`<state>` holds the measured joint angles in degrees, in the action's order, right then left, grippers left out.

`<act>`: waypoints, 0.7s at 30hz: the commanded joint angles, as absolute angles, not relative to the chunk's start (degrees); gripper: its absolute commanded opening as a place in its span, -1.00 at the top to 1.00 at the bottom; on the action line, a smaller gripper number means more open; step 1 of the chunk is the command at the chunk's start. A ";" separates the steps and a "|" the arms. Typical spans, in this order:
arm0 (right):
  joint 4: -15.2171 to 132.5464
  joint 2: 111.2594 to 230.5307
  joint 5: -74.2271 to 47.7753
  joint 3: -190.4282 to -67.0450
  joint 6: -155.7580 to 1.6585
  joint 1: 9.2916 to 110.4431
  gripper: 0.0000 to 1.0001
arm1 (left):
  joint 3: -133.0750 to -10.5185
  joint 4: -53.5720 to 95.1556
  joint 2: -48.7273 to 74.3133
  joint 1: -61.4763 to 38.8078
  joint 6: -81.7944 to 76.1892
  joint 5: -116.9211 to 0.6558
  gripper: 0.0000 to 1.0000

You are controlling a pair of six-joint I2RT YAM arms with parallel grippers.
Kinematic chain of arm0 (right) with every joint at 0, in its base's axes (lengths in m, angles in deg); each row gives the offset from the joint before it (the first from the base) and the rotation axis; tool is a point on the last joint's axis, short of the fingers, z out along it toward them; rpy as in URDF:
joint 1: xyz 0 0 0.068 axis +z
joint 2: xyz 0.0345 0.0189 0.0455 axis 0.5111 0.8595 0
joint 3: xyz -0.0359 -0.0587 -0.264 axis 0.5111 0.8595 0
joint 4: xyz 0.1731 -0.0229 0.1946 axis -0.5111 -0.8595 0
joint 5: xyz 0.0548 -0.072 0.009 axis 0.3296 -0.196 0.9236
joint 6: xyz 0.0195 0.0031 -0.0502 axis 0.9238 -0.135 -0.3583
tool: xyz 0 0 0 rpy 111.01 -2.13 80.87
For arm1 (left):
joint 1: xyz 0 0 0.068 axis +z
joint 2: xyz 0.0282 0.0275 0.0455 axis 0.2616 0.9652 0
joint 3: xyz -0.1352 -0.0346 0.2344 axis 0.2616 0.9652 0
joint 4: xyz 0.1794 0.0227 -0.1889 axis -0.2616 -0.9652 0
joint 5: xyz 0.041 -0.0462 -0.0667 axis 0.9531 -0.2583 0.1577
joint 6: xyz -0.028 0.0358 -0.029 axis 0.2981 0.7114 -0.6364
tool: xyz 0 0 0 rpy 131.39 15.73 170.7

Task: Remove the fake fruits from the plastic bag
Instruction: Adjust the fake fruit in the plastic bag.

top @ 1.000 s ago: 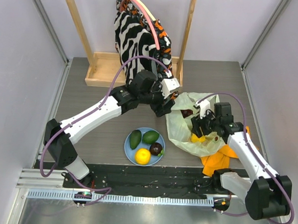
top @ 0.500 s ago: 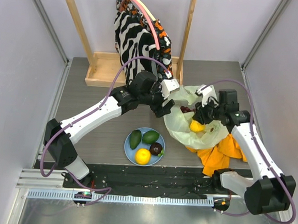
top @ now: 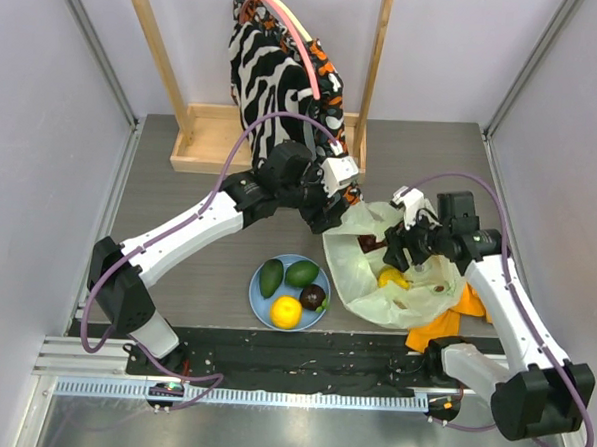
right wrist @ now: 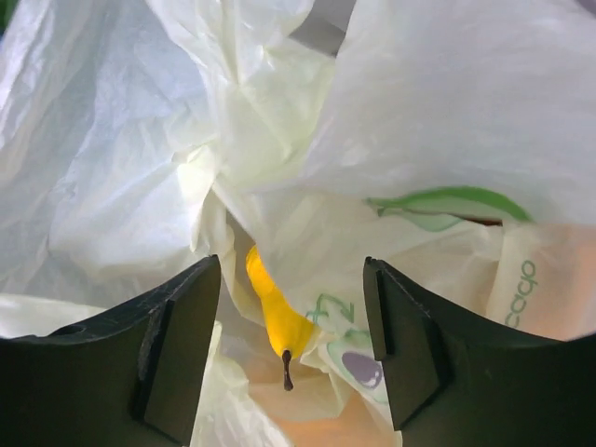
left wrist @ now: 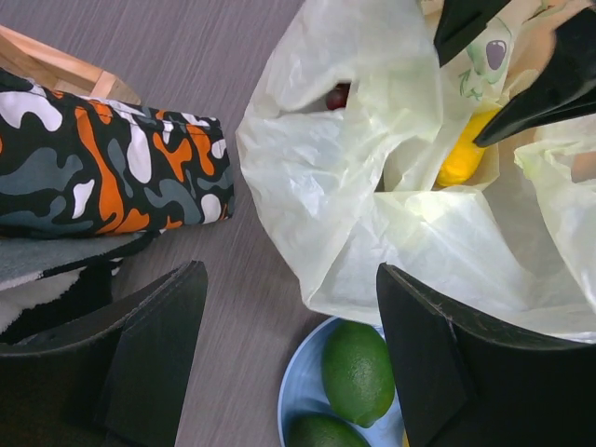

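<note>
The pale yellow-green plastic bag (top: 407, 289) lies crumpled right of the light blue plate (top: 258, 293). A yellow banana (top: 393, 279) sits inside its open mouth, with a dark red fruit (top: 370, 245) deeper in. Two green avocados (top: 271, 277) (top: 301, 274), an orange ball (top: 286, 311) and a dark purple fruit (top: 314, 296) rest on the plate. My left gripper (top: 331, 213) is open and empty at the bag's left edge (left wrist: 372, 186). My right gripper (top: 402, 251) is open just above the banana (right wrist: 275, 312), touching only bag film (right wrist: 447, 140).
An orange cloth (top: 443, 326) lies under the bag's right side. A zebra-patterned garment (top: 276, 72) hangs on a wooden frame (top: 212, 149) at the back, its hem close to my left gripper (left wrist: 93, 177). Walls close in both sides.
The bag, lifted and bunched half a second ago, has slumped down and spread toward the plate. The banana sits lower in it. My right gripper shifted slightly; the left arm barely moved.
</note>
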<state>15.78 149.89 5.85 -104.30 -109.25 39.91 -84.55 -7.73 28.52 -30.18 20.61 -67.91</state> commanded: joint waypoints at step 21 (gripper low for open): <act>5.73 153.35 9.54 -107.94 -131.94 44.80 0.35 | -85.32 -4.78 28.79 -29.83 19.41 -68.95 -0.57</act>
